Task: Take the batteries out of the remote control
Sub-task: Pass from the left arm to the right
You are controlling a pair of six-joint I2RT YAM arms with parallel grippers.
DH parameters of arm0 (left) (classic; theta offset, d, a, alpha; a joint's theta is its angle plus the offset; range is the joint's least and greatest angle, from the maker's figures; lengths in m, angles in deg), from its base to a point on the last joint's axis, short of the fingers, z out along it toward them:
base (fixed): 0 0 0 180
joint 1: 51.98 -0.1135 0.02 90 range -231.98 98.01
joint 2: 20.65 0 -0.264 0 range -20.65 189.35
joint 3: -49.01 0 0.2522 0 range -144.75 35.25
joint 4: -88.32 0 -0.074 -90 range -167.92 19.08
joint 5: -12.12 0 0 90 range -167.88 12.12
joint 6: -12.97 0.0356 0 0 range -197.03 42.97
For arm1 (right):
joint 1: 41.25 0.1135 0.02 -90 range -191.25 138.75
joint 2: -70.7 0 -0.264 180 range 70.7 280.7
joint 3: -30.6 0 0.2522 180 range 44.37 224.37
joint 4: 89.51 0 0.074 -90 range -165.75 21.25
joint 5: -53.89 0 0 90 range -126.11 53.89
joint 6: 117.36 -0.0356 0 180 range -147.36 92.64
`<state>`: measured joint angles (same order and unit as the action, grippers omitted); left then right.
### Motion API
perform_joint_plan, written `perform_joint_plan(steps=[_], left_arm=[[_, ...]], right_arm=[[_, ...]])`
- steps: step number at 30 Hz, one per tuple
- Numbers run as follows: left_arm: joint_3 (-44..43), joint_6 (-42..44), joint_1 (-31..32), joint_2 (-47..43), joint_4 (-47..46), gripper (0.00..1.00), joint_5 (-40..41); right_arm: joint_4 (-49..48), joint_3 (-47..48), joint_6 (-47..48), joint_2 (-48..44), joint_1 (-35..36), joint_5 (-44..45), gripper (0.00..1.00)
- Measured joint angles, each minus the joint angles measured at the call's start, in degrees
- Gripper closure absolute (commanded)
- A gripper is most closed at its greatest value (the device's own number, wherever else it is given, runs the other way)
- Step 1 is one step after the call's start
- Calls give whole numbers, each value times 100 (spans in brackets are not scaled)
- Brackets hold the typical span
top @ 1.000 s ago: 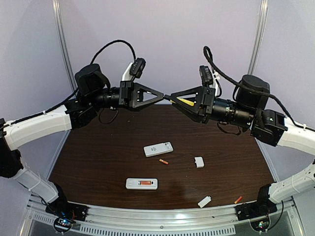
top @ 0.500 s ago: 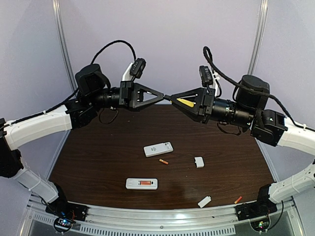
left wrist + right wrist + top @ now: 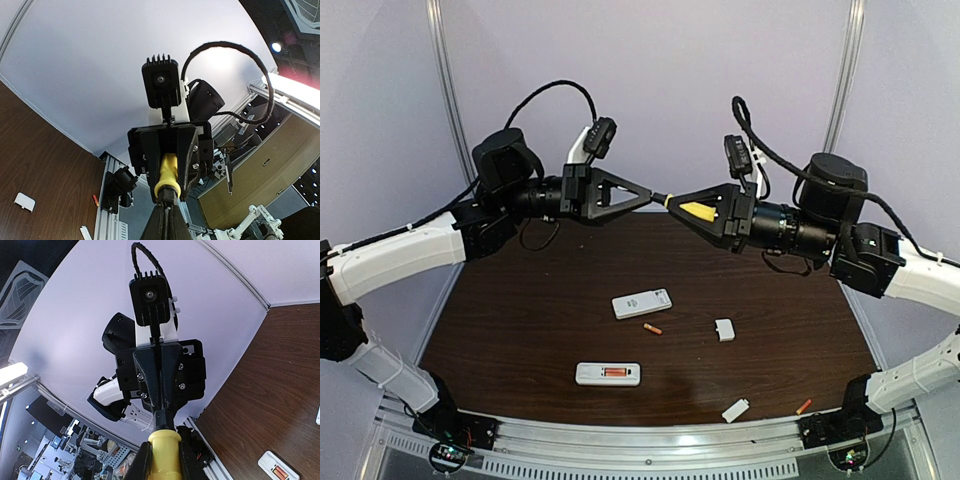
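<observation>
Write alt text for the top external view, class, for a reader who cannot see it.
Two robot arms meet above a dark table, the left end effector and right end effector both shut on a yellow-handled screwdriver. Below lie two white remotes, one open with a battery inside, two loose batteries and two white covers.

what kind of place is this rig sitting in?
Likely a robotics lab test cell: two robot arms on an aluminium rail, plain panel walls around the table, and other robot hardware beyond in the left wrist view.
</observation>
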<state>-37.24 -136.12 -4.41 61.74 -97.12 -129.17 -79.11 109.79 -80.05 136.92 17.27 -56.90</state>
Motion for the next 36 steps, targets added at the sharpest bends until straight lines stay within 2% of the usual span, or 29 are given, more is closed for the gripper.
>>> perform_joint_plan(steps=[3,6,13,20,22,25,27,29,30,36], left_arm=[[2,2,0,0,17,100,-4],[2,28,0,-9,85,100,-7],[55,337,22,-114,651,85,109],[138,984,39,-275,1799,73,446],[160,1176,39,-372,2114,66,560],[181,1467,39,-538,2531,49,699],[188,1679,39,-649,2787,30,809],[199,1880,39,-741,2994,7,925],[214,1971,39,-800,3099,3,1012],[455,2452,39,-1283,3746,3,1827]], right_arm=[[22,0,-2,-13,0,0,99],[66,-2,-2,-24,0,2,100],[369,-2,-15,-24,11,28,100],[776,-35,-7,-24,13,186,100],[822,-61,-2,-24,13,232,100],[879,-138,0,-22,13,280,100],[938,-173,2,-20,13,291,100],[1040,-175,17,7,13,304,100],[1078,-175,31,24,13,310,100],[1600,-127,221,199,13,378,100]])
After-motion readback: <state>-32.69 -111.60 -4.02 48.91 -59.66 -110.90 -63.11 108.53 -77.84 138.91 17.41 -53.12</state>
